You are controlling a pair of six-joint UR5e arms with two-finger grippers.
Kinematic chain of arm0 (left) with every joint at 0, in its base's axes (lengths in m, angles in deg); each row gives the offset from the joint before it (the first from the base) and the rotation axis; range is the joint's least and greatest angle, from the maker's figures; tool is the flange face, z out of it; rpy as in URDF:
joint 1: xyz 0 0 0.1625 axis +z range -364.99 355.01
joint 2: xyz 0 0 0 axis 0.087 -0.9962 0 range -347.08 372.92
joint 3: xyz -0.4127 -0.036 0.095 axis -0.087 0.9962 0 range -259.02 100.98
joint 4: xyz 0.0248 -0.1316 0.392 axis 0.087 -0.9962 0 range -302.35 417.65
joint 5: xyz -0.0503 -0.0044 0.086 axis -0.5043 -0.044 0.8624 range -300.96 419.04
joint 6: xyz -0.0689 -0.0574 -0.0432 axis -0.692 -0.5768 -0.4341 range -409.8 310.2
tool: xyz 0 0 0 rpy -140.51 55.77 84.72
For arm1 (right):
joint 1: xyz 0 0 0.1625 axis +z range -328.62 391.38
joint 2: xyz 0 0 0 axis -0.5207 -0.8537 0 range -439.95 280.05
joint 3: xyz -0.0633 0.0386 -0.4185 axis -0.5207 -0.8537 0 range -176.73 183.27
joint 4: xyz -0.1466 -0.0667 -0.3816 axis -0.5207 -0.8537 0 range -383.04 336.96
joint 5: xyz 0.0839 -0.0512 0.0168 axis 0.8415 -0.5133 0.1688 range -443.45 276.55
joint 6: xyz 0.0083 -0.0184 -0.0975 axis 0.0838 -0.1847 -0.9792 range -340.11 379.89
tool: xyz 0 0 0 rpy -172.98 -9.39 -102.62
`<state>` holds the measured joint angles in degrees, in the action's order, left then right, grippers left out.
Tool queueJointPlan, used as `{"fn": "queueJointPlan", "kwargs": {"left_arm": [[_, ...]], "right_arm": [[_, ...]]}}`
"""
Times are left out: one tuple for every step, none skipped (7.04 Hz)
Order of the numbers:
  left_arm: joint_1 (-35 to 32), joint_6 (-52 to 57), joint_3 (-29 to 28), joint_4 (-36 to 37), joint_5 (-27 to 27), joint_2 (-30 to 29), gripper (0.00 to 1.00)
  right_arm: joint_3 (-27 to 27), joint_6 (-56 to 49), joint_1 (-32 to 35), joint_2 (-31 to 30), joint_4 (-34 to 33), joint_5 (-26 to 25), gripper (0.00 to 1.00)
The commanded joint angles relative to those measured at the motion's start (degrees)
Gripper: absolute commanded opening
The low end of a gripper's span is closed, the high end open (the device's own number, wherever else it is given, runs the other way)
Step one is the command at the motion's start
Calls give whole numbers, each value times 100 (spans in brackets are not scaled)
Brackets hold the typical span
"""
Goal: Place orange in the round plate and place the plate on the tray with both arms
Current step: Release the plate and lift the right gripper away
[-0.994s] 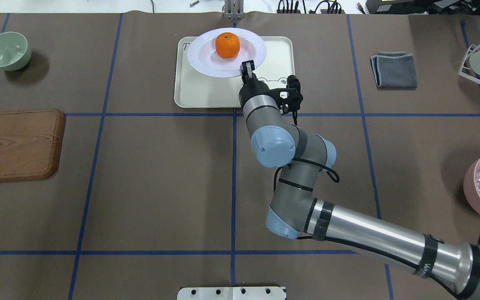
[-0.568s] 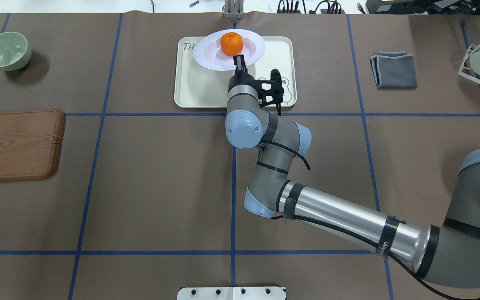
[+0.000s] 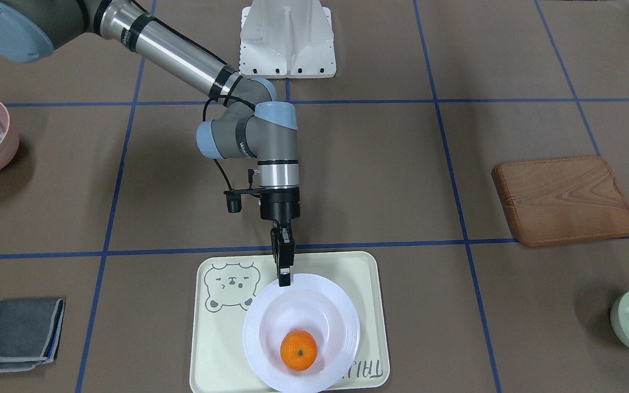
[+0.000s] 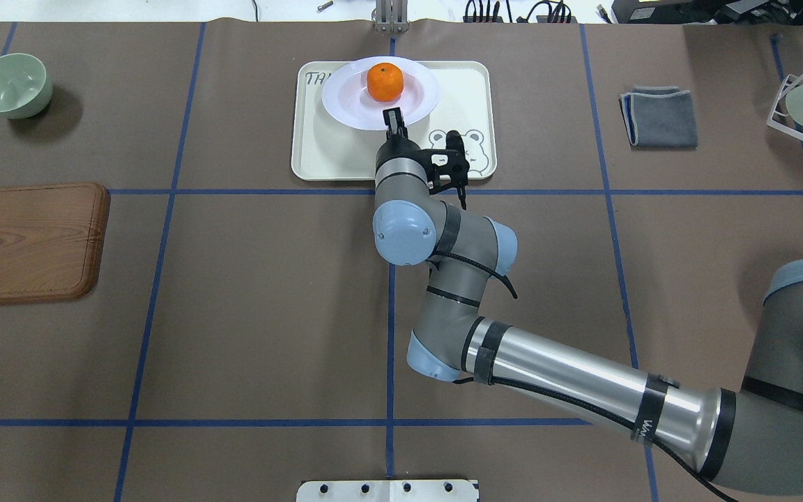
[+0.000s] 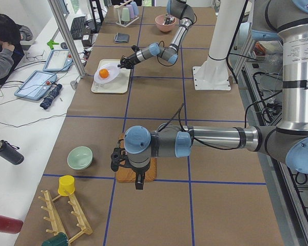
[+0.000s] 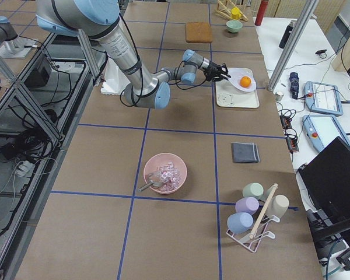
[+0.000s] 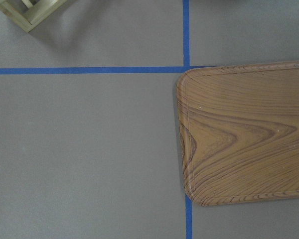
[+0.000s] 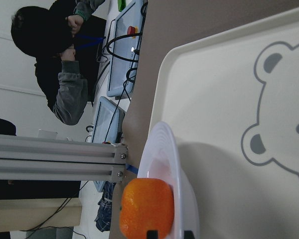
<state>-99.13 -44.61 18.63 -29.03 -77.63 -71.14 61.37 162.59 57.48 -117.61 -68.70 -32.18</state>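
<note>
**Plate w/ orange over tray, R claw on rim**

R claw is opening on the plate, at the rim edge nearest the robot. The R wrist view shows a fingertip on either side of that rim. Orange sits in the plate's deep centre, stem dot facing up. Plate is over the far half of the tray. Its outer edge overlaps the tray's far rim and it covers part of the lettering. The wrist view shows a shadow under the plate on the tray. Can't tell if the plate rests flat or is held a bit clear. Bear face is uncovered, just beside the claw.

L claw shows only in the left side view, hanging above the tabletop by the board. Can't tell if it's open or closed. L wrist cam looks straight down on a board corner & blue tape lines.

Also on the tabletop: green bowl far L, grey cloth to the R of the tray, both well apart from it.
</note>
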Motion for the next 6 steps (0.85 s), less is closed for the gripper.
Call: {"fn": "queueJointPlan", "kwargs": {"left_arm": [[1, 0, -9, -7, 0, -6, 99], [1, 0, -9, -7, 0, -6, 99], [1, 0, -9, -7, 0, 3, 99], [1, 0, -18, -7, 9, 12, 99], [-7, 0, -10, -7, 0, 38, 99], [-8, 0, -1, -16, 0, 47, 99]], "right_arm": [[761, -1107, -184, -433, -5, 249, 100], [991, -1921, -158, -592, 21, 591, 100], [1132, -2817, -88, -759, 13, 1090, 100], [1325, -3722, 156, -900, -83, 1922, 100], [1841, -4427, 550, -1180, -301, 2644, 100], [2376, -5165, 963, -1426, -1174, 3556, 100]]}}
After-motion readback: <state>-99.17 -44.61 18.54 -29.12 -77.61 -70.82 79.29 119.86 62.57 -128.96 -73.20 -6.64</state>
